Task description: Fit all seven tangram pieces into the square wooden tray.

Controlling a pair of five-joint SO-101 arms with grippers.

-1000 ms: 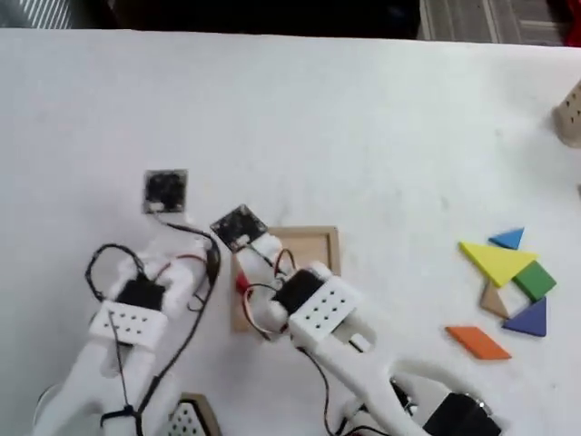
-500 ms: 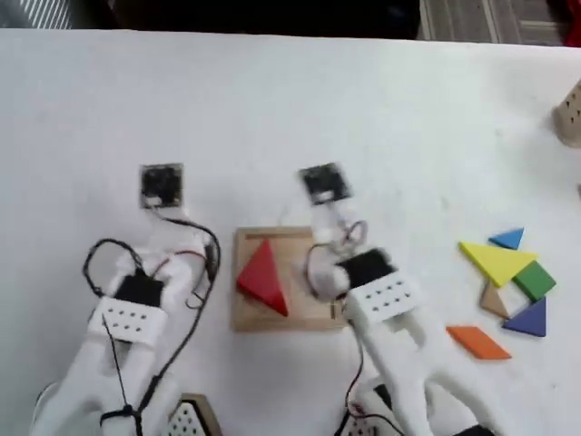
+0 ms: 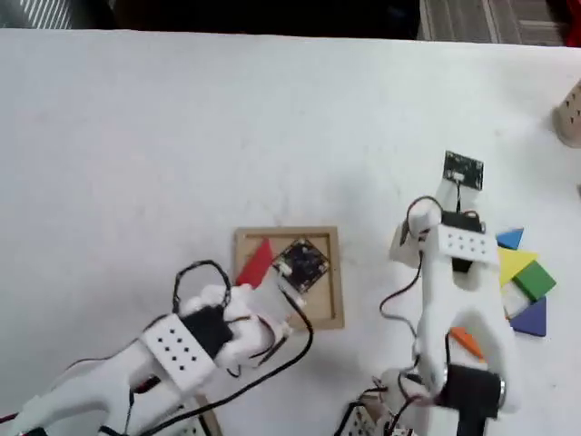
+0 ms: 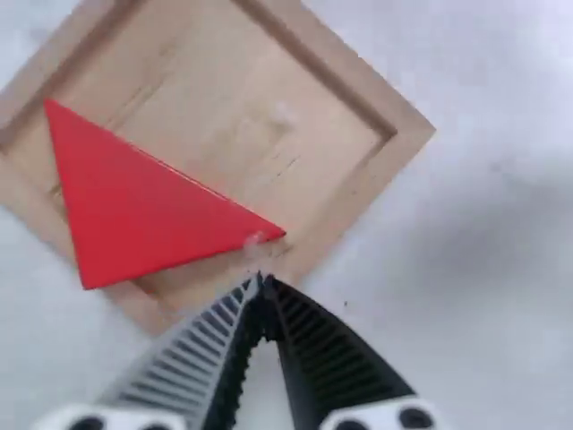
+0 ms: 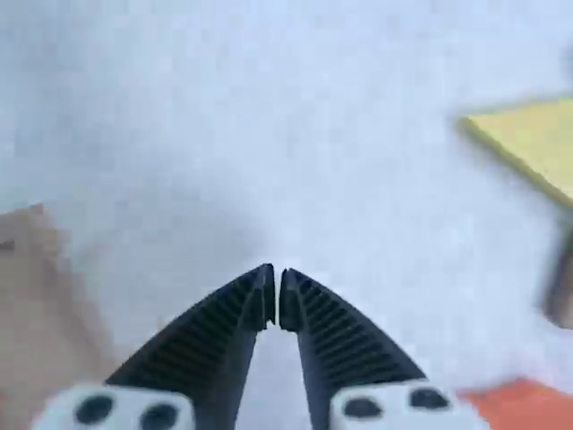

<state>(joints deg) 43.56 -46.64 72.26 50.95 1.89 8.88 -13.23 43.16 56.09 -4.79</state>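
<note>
The square wooden tray (image 3: 332, 272) lies at the table's middle front. A red triangle (image 3: 255, 262) lies in its left part, one corner close to the rim. My left arm (image 3: 195, 336) comes in from the lower left, its wrist over the tray. In the left wrist view my left gripper (image 4: 262, 283) is shut and empty, its tips just beside a corner of the red triangle (image 4: 143, 219), over the tray (image 4: 358, 134) rim. My right arm (image 3: 458, 250) stands over the loose pieces; my right gripper (image 5: 275, 276) is shut and empty above bare table, with the yellow triangle (image 5: 533, 143) ahead.
To the right lie the loose pieces: a small blue triangle (image 3: 510, 239), a yellow triangle (image 3: 514, 262), a green square (image 3: 536, 279), a dark blue triangle (image 3: 532, 319) and an orange piece (image 3: 466, 341) partly under my right arm. A wooden block (image 3: 569, 113) stands at the right edge.
My right arm left the red triangle in the tray and swung right to the loose pieces. My left arm moved right, over the tray.
</note>
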